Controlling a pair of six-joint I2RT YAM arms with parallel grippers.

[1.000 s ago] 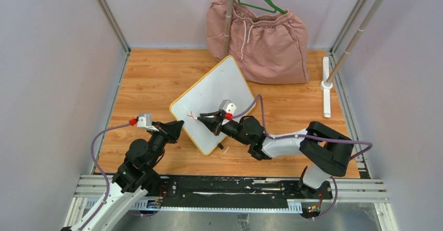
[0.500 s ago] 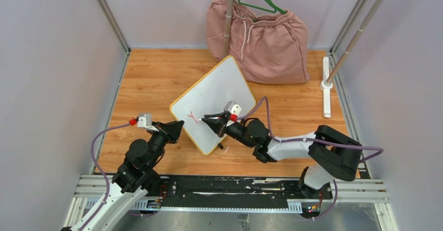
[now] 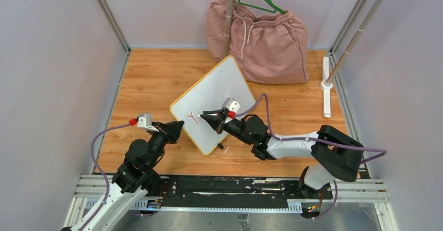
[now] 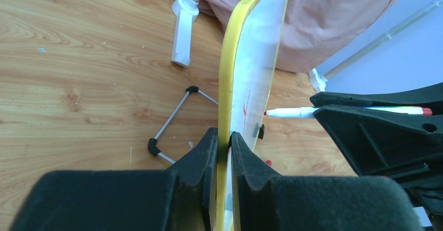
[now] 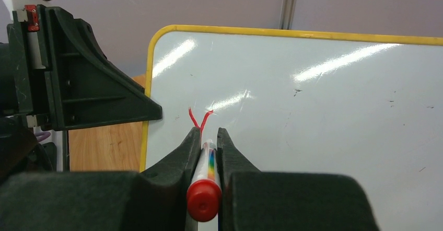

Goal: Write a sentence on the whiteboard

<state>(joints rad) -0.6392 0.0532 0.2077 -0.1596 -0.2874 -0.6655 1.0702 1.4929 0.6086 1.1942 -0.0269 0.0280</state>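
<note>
Two hands are engaged at the whiteboard point(image 3: 214, 92), which sits turned corner-on near the middle of the wooden counter point(image 3: 151, 79), its far corner close to a heap of pink cloth point(image 3: 266, 37) lying under a green hanger point(image 3: 258, 1). The left hand point(image 3: 176, 128) is clamped narrow on the board's yellow rim at the near-left edge; the left wrist view shows the board edge-on, with both fingers pressed against opposite faces of the rim point(image 4: 228, 84). The board is lifted at a tilt, though how much of it touches the counter cannot be told. The right hand point(image 3: 208, 118) hovers over the white face near the board's left corner, closed on a marker point(image 5: 203, 199) with a white barrel and a red cap at its rear end. The marker's tip points at the writing surface just below the red mark, and whether it touches cannot be told. The sentence point(image 5: 200, 117) amounts to a single red Y-shaped stroke near the left rim, and the rest of the face carries only faint smudges and glare. A thin wire foot point(image 4: 172, 121) lies on the counter behind the board.
</note>
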